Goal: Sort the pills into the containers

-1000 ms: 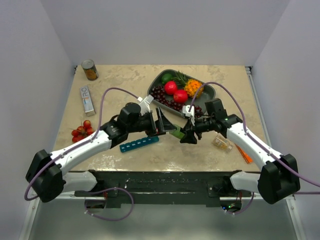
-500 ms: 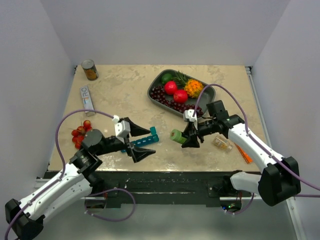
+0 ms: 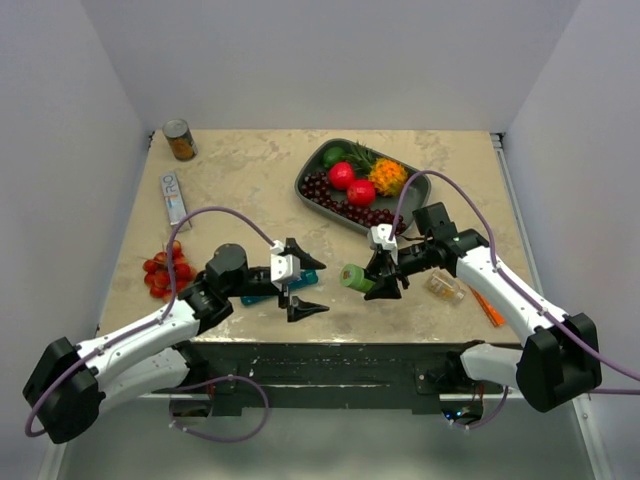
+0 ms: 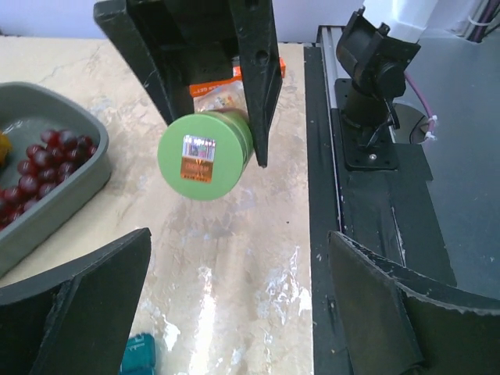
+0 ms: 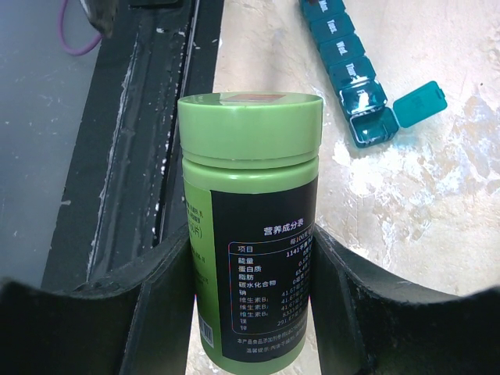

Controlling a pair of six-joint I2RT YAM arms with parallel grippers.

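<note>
My right gripper (image 3: 383,277) is shut on a green pill bottle (image 3: 352,277) with a black label, held on its side well above the table. In the right wrist view the bottle (image 5: 250,234) fills the gap between my fingers (image 5: 355,312), its cap on. The teal containers strip (image 5: 341,48) lies beyond it, with the end lid (image 5: 419,103) flipped open. My left gripper (image 3: 298,284) stands open over the strip (image 3: 303,278), facing the bottle's cap (image 4: 205,156). Nothing is between its fingers (image 4: 78,312). No loose pills show.
A dark grey fruit tray (image 3: 415,183) sits at the back right. A can (image 3: 180,140), a white tube box (image 3: 175,197) and cherry tomatoes (image 3: 165,265) lie at the left. A clear packet (image 3: 445,286) and an orange item (image 3: 488,308) lie under the right arm.
My left arm drew back from the bottle toward the near left, then came forward again over the strip, jaws open. The right gripper with the bottle barely moved.
</note>
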